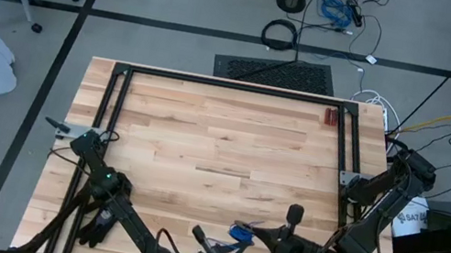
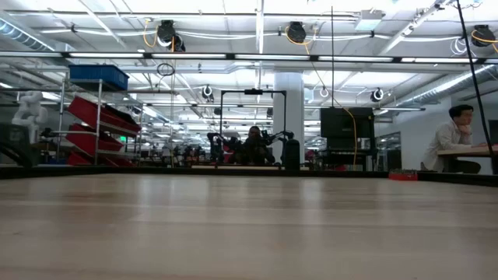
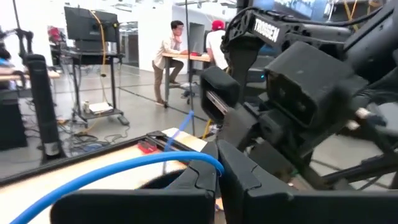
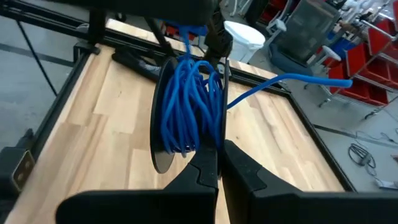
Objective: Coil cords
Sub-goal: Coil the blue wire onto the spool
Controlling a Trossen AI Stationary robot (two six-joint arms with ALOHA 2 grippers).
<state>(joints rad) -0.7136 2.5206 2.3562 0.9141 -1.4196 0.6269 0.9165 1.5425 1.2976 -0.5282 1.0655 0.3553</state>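
High view: both arms of the robot meet over the near edge of the wooden tabletop [image 1: 222, 145], where the one blue cord [image 1: 241, 233] hangs between them as a small bundle. In the right wrist view the right gripper [image 4: 219, 167] has its fingers closed on the rim of a black spool, where the cord's loops lie loosely wound between the two discs, while a free tail runs off to one side. The left gripper [image 3: 219, 179] is closed on a length of the same cord; the blue strand arcs across its fingertips, facing the right arm's wrist close by.

To finish the wrap well, judging from this moment, the right fingers should keep a firm pinch so the spool stays steady, while the left gripper leads the tail round the spool under light, even tension. Too hard a pull could drag the spool out of the pinch; slack could let a loop slip off.

Count: one cord, one black spool, two grippers, one small red object [image 1: 329, 117] at the far right of the tabletop. The low view shows bare wood and the red object, with people seated in the room beyond.
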